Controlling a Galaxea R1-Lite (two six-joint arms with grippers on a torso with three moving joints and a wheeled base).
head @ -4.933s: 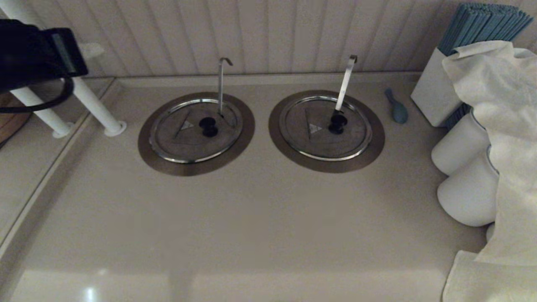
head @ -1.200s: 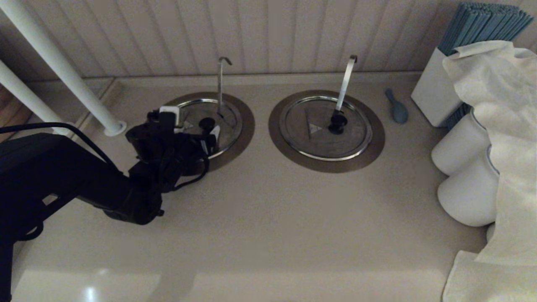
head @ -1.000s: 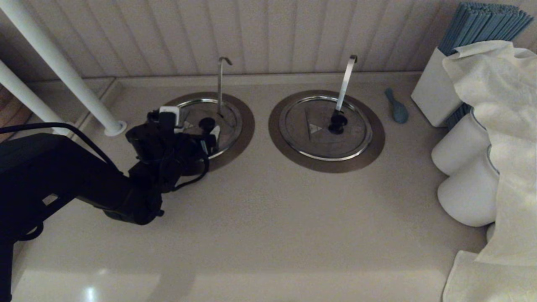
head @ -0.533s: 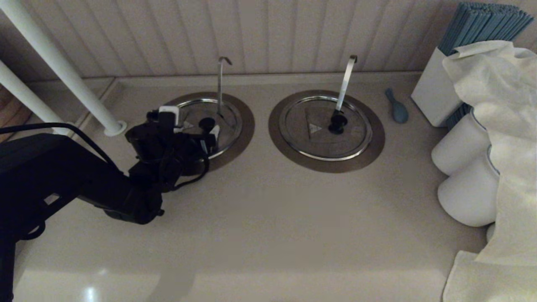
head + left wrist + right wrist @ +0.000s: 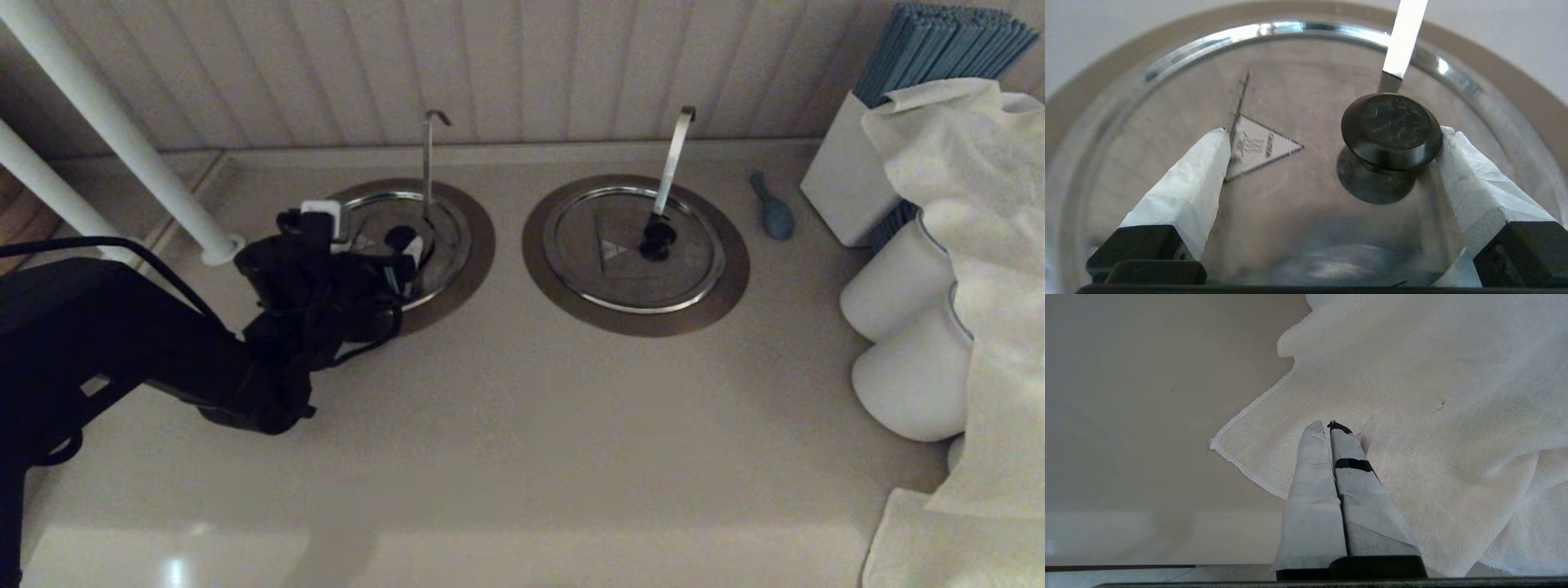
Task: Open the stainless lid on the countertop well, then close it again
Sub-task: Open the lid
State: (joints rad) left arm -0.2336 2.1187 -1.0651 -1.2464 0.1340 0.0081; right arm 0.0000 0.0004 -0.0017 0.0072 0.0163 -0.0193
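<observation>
L arm reaches in from the left over the desk [image 5: 506, 425]; left gripper [image 5: 384, 257] sits low over the stainless lid [image 5: 445, 237], w/ one pale finger [image 5: 414, 249] just beside the black knob [image 5: 400, 238]. Lid lies flat in the countertop well [image 5: 478, 261]; thin hooked rod [image 5: 427, 163] stands upright thru it. Twin lid [image 5: 633, 249] w/ flat handle [image 5: 673, 155] to the right, closed. Blue spoon [image 5: 771, 208] near white jars [image 5: 898, 327] and cloth [image 5: 971, 245].

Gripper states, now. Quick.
Left gripper: open, one finger against the lid knob, nothing held.
Right gripper: closed, empty, above a cloth.
</observation>
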